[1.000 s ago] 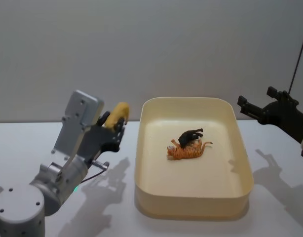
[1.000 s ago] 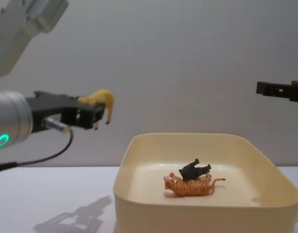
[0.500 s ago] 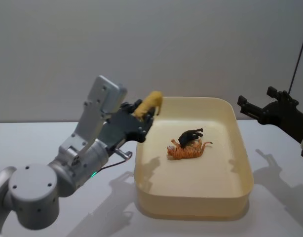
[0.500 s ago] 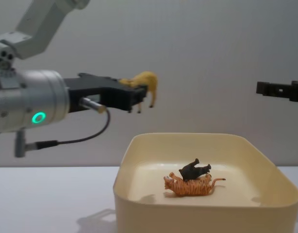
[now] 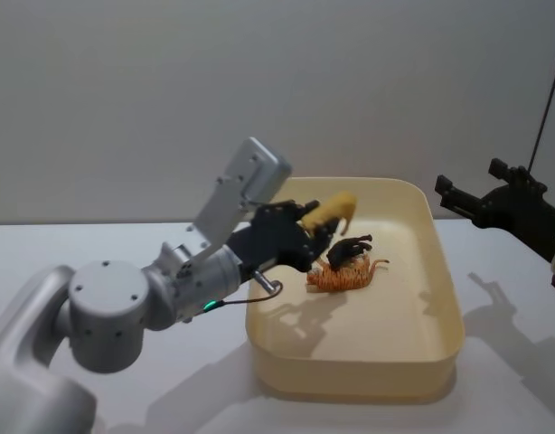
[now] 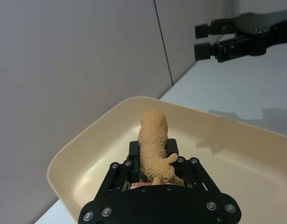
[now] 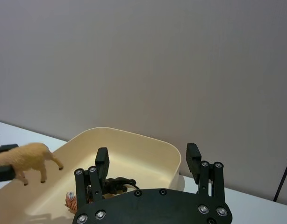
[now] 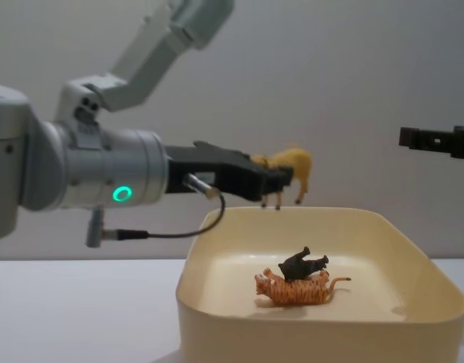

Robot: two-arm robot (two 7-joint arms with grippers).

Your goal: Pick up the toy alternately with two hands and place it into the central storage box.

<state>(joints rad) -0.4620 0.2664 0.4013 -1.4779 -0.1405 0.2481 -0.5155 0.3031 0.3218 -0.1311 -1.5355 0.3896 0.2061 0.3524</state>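
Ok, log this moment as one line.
left pincer: shut on tan woolly sheep figure | over cream-yellow plastic tub | right pincer: open, parked

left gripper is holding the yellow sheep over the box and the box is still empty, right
Not quite. The left gripper does hold the sheep over the box, but the box is not empty: the chest view shows a tiger and a black animal in it.

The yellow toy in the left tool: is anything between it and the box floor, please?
Partly. The yellow toy hangs over the storage box, with the black toy and tiger lying roughly beneath; bare floor surrounds them.
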